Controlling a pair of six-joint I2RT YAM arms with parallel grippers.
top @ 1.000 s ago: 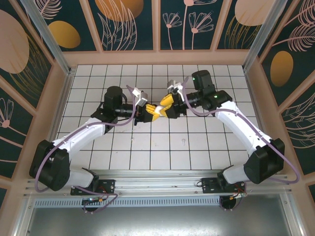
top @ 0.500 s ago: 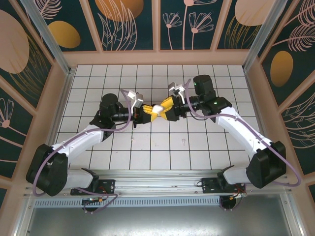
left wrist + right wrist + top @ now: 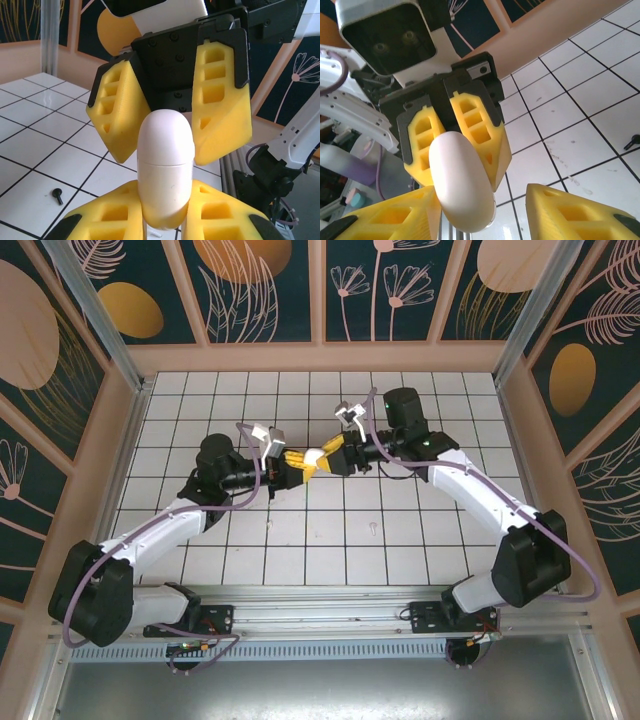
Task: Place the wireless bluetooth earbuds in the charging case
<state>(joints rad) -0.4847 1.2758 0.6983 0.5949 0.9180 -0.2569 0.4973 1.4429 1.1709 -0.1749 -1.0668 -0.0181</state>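
Both arms meet in mid-air above the white tiled surface (image 3: 200,400). The left gripper (image 3: 165,200) is clamped on one half of a white rounded plastic charging case (image 3: 165,165), its yellow fingers pressed to either side. The case lies level with its lid closed along the seam. The right gripper (image 3: 480,195) faces it from the other side. Its yellow fingers are spread apart and flank the case's free end, though I cannot tell whether they touch it. A tiny black stemmed earbud (image 3: 57,195) lies on the tiles below, well apart from the case.
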